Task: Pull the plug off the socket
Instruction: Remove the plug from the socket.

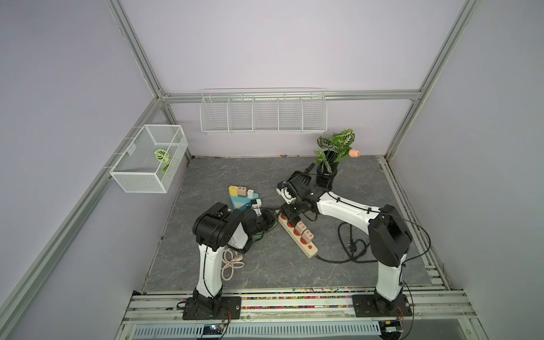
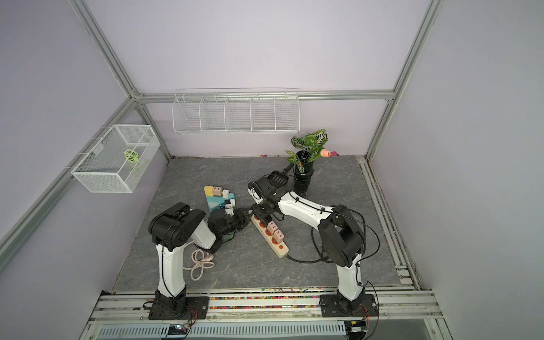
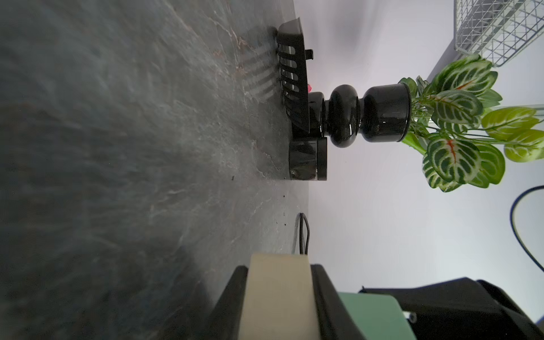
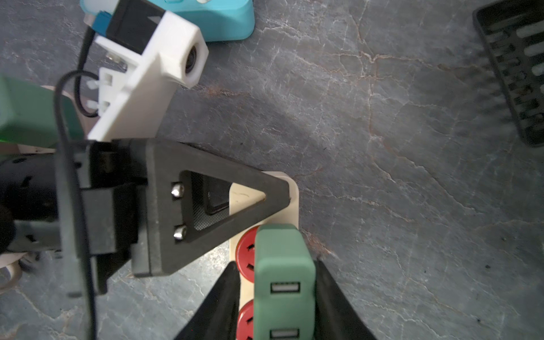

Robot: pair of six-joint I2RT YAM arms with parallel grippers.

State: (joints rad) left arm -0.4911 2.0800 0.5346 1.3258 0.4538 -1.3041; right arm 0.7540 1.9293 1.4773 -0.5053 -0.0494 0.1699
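Grey marble-patterned tabletop (image 1: 265, 273) inside an aluminium-framed, lilac-walled cell. A cream power strip (image 1: 310, 250) with red sockets lies diagonally between the two arms. The green USB plug (image 4: 282, 265) sits in the sockets at its far end, and two pink plugs (image 1: 304, 231) sit further along.

The right gripper (image 4: 275, 265) straddles the green plug with one black finger on each side. One finger appears to touch it, while a sliver of socket shows beside the other, so a firm clamp cannot be confirmed. The left gripper (image 3: 278, 268) is clamped on the strip's far end, its triangular finger (image 4: 223, 203) lying over the cream body.

Likely hazards:
- With the hold incomplete, the fingers may slide off the plug's smooth sides.
- If the left hold slips, the strip would probably rise with the plug.
- A tilted pull could bind the pins.
- The two wrists are close together, so they may collide.

Pose:
- The right arm reaches forward and inward, with its wrist bent so the gripper points down onto the strip.
- The left arm is folded low with its elbow raised and its gripper roughly level with the table.
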